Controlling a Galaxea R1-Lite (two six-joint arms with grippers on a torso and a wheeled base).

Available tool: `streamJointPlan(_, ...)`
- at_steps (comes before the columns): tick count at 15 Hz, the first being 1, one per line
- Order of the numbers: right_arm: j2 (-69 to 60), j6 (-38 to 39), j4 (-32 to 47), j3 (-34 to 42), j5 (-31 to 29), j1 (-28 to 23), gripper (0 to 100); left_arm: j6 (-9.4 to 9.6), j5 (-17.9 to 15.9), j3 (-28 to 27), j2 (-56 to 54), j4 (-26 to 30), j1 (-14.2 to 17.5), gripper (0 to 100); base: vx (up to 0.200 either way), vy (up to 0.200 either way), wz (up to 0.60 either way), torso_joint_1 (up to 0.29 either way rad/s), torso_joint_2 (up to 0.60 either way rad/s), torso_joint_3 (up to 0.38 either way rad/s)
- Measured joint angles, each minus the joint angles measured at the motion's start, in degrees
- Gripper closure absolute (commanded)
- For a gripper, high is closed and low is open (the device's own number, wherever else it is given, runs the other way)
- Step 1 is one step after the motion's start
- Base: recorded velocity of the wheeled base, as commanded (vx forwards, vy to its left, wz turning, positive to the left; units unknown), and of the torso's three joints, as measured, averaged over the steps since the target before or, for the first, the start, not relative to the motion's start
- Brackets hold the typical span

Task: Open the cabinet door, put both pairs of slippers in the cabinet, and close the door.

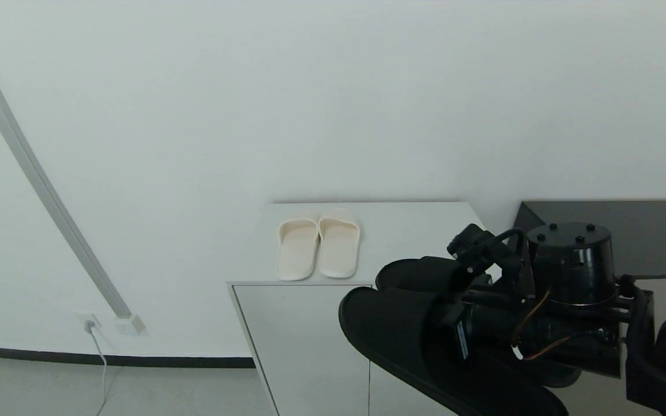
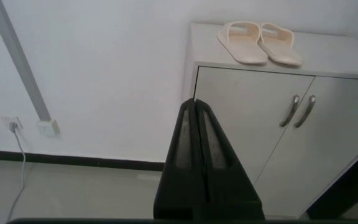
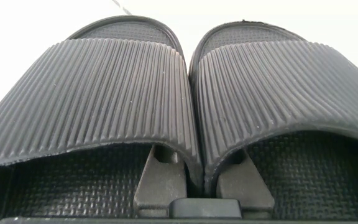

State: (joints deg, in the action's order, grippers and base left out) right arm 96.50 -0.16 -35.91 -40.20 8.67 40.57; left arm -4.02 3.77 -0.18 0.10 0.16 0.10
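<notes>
Your right gripper (image 3: 202,186) is clamped on the black slippers (image 1: 402,323), held up before the cabinet (image 1: 304,346), whose doors (image 2: 247,124) are closed. Your left gripper (image 2: 195,109) is pressed together, empty. The white slippers (image 1: 318,242) lie side by side on the cabinet top.

**Slippers hide the right gripper's tips**

In the right wrist view, the right gripper (image 3: 202,186) has its fingers (image 3: 159,183) under the straps of the black slippers (image 3: 117,87), so their tips are hidden. In the head view, the slippers and the right arm (image 1: 541,323) cover the cabinet's (image 1: 304,341) right door and its handles (image 2: 289,111). The bottom edge cuts off the cabinet's foot. A dark shape (image 2: 353,186) at the left wrist view's corner is cut off and cannot be identified.
</notes>
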Motion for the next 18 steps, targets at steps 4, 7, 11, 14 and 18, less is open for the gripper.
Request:
streamJointPlan(4,-0.09,-0.24,0.09,0.74,1.45,0.06,100,0.00,0.00,0.00,0.00,0.02,0.00,100,0.000,0.000,0.00,0.000,0.00,0.000)
streamJointPlan(7,-0.09,-0.33,0.09,0.88,1.48,0.11,100,0.01,0.00,0.00,0.00,0.00,0.00,100,0.000,0.000,0.00,0.000,0.00,0.000)
streamJointPlan(11,-0.09,-0.63,-1.01,1.49,1.56,0.44,100,0.00,0.00,0.00,0.00,-0.02,-0.02,100,0.000,0.000,0.00,-0.043,0.10,0.059)
streamJointPlan(14,-0.09,-0.71,-3.99,2.52,1.26,0.88,100,0.00,0.00,0.00,0.00,0.02,-0.05,100,0.000,0.000,0.00,-0.149,0.35,0.188)
streamJointPlan(18,0.68,-0.68,-4.16,2.89,1.26,0.88,100,0.37,0.00,0.00,0.00,0.02,-0.02,0,0.000,0.000,0.00,-0.167,0.38,0.215)
